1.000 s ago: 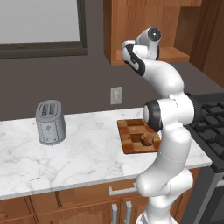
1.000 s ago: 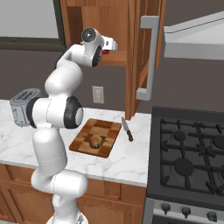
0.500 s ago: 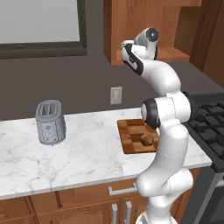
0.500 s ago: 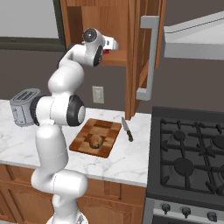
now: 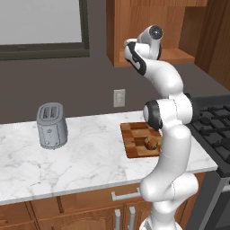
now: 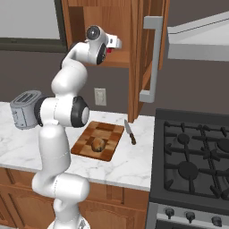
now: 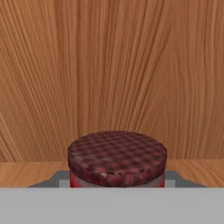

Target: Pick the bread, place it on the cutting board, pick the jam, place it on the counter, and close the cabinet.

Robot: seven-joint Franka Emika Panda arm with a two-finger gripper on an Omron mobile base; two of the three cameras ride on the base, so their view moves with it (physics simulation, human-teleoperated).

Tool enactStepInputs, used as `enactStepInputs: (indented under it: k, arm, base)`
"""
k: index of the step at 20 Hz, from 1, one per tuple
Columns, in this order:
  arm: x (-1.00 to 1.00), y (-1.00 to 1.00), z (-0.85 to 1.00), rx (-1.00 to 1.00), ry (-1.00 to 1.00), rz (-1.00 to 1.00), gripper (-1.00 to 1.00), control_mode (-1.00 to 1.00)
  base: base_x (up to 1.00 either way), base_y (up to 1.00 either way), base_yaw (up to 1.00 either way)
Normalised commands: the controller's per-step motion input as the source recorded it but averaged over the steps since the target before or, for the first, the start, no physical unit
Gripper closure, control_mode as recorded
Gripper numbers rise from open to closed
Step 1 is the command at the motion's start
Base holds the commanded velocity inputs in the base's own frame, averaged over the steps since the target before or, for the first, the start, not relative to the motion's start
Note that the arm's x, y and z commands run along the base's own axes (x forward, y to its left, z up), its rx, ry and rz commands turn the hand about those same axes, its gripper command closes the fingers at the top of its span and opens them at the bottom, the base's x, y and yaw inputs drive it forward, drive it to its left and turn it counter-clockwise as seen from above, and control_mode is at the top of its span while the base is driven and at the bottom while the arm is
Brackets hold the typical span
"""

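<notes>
jaws around jam (image 7: 117,159) in cabinet (image 6: 134,53)

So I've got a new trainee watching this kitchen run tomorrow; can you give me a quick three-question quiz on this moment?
1. True or false: the bread already lies on the cutting board.
2. Where is the jam? A) on the counter B) in the open cabinet at the tool C) beside the toaster
3. Fill in: the knife lies on the counter between the cutting board and the ____.

Key: 1 true. 2 B. 3 stove.
</notes>
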Motion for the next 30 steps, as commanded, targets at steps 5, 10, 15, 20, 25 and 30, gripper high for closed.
enactStepInputs:
  k: [5,10,15,20,25,30]
  arm:
    - [0.00,0.00,0.00,0.00,0.00,0.00,1.00,-1.00]
    - [-0.13,-0.02,0.00,0.00,0.00,0.00,1.00,-1.00]
    - [-0.29,-0.04,0.00,0.00,-0.02,0.00,1.00,-1.00]
    - [-0.38,-0.04,0.00,0.00,-0.05,0.00,1.00,-1.00]
    - [-0.48,-0.02,0.00,0.00,-0.05,0.00,1.00,-1.00]
    - [-0.47,-0.01,0.00,0.00,-0.04,0.00,1.00,-1.00]
  base:
    - [0.00,0.00,0.00]
    - [0.00,0.00,0.00]
    - [0.00,0.00,0.00]
    - [0.00,0.00,0.00]
    - [0.00,0.00,0.00]
    - [0.00,0.00,0.00]
